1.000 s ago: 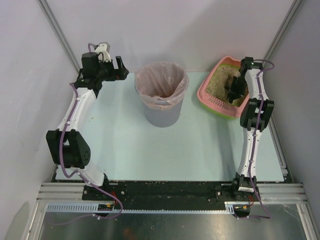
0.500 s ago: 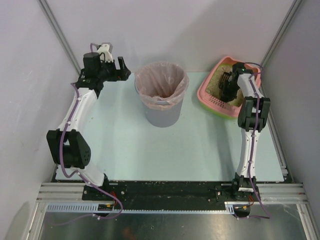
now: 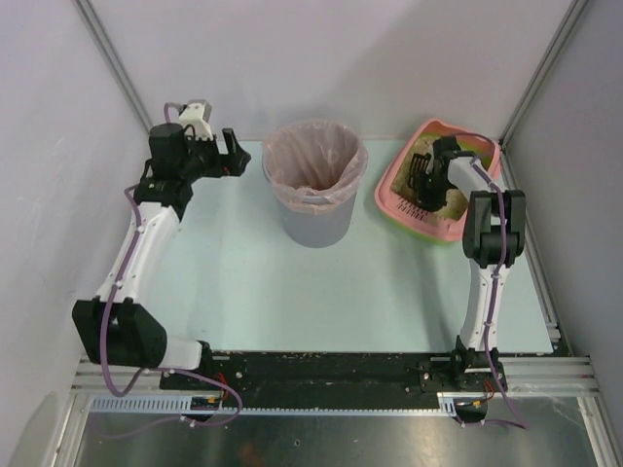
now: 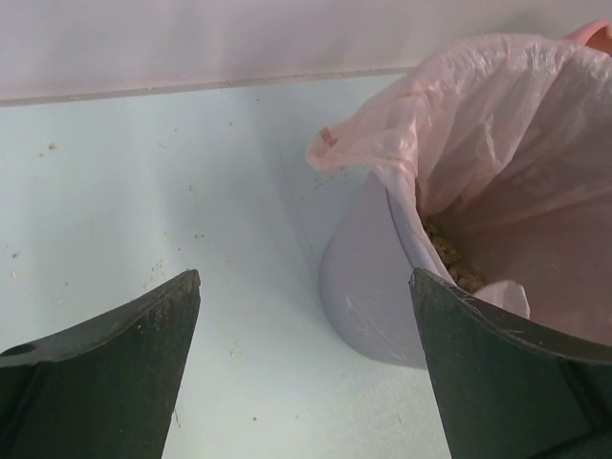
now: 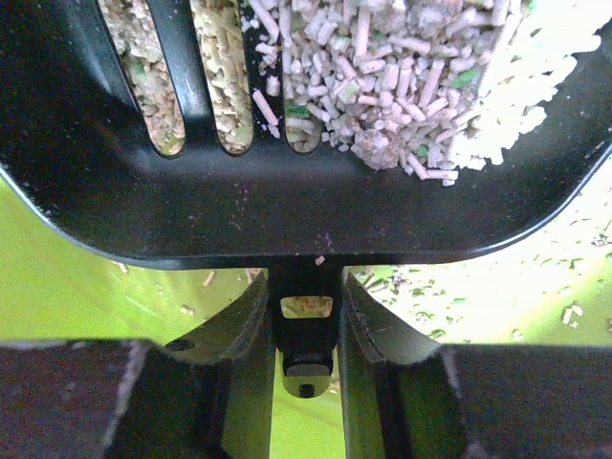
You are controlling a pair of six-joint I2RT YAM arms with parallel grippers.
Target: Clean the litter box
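Scooping is the step in hand: my right gripper pinches the scoop by its handle, loaded with pellets, over the litter box right of the bin. Next I should carry it level to the bin, where my left gripper hangs spread alongside.

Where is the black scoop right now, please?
Far right in the top view, the scoop is over the litter box, held by the right gripper.

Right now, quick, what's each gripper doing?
Left gripper: open, holding nothing.
Right gripper: shut on the scoop handle.
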